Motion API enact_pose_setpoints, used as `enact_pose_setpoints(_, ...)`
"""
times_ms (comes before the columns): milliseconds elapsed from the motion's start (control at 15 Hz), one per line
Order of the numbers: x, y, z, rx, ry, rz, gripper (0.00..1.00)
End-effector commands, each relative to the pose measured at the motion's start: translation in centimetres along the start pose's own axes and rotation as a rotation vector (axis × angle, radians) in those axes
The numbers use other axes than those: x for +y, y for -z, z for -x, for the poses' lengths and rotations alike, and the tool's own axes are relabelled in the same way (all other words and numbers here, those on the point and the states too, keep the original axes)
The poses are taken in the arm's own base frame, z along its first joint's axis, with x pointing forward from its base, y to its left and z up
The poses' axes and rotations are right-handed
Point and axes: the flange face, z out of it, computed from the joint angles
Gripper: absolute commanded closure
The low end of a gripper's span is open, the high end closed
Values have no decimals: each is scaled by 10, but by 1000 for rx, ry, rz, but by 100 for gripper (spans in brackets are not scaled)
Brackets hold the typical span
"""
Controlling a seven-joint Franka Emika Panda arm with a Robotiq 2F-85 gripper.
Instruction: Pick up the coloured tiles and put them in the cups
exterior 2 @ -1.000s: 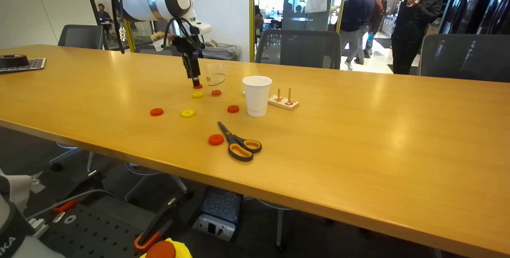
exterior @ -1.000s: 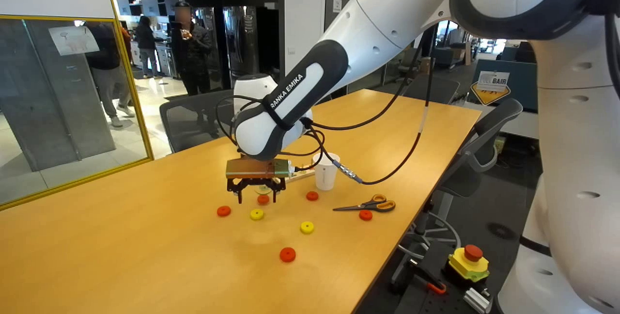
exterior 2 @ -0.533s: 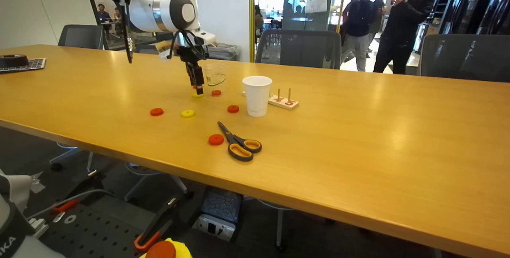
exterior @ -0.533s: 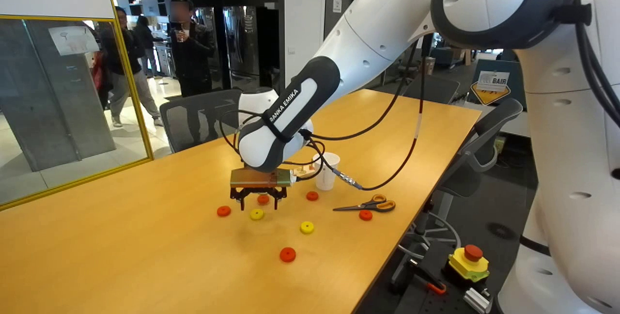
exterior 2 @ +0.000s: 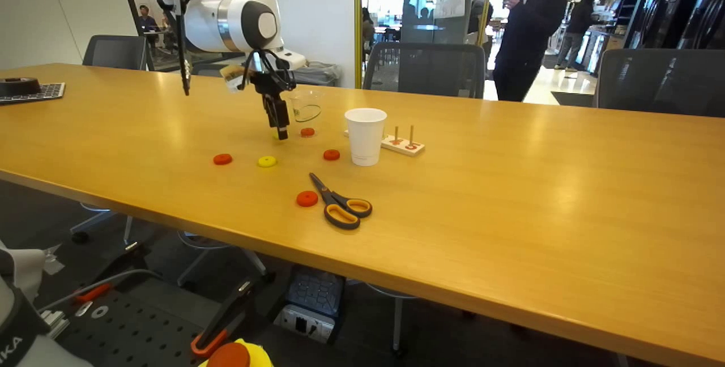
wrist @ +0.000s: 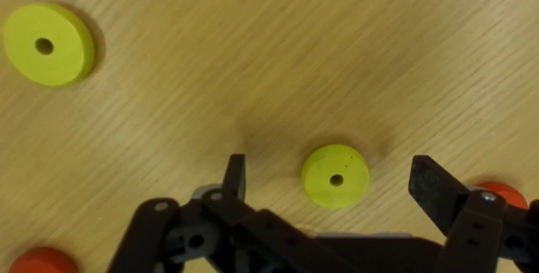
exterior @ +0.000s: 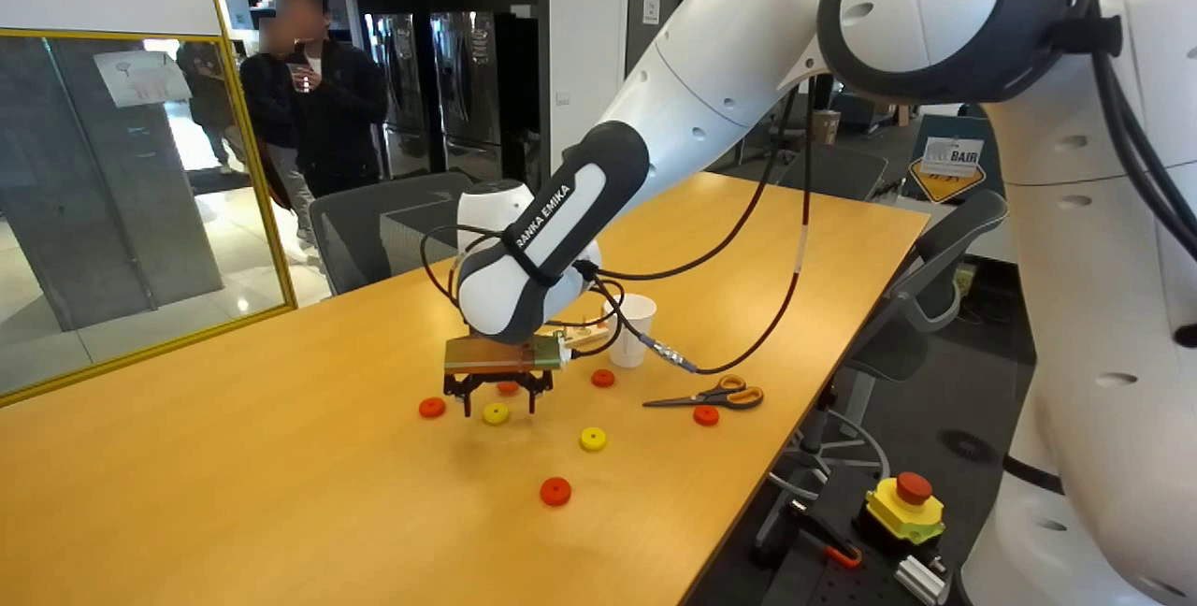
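Note:
My gripper (wrist: 328, 159) is open, its fingers (wrist: 433, 193) to either side of a yellow tile (wrist: 332, 195), a round disc with a hole, and touching neither edge. In an exterior view the fingertips hang low over that tile; in an exterior view the gripper (exterior 2: 283, 136) hides most of it. A second yellow tile (exterior: 592, 439) lies closer to the robot base. Several red tiles (exterior: 555, 491) are scattered around, one red tile (wrist: 42, 262) at the wrist view's lower left. The white cup (exterior 2: 365, 140) stands upright, the clear cup (exterior 2: 307, 107) behind the gripper.
Orange-handled scissors (exterior 2: 340, 208) lie beside a red tile near the table edge. A wooden board with pegs (exterior 2: 403, 145) sits behind the white cup. A cable (exterior: 701, 249) loops from the arm over the table. People stand beyond the chairs.
The gripper has come down over the yellow tile. Its jaws stay open. The tiles and cups have not moved.

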Motion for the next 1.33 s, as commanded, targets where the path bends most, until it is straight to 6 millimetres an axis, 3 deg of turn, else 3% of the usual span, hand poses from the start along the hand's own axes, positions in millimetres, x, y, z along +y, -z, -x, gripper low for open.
enact_pose_setpoints(0, -10, -4, -3, 7, 34, -1, 0)
enact_pose_setpoints(933, -11, -4, -14, 33, 63, 3, 0)
enact_pose_setpoints(1000, -11, -5, -15, 35, 60, 3, 25)
enact_pose_setpoints(1067, -11, -5, -15, 35, 62, 4, 27)
enact_pose_setpoints(1267, -10, -6, -16, 36, 64, 5, 51)
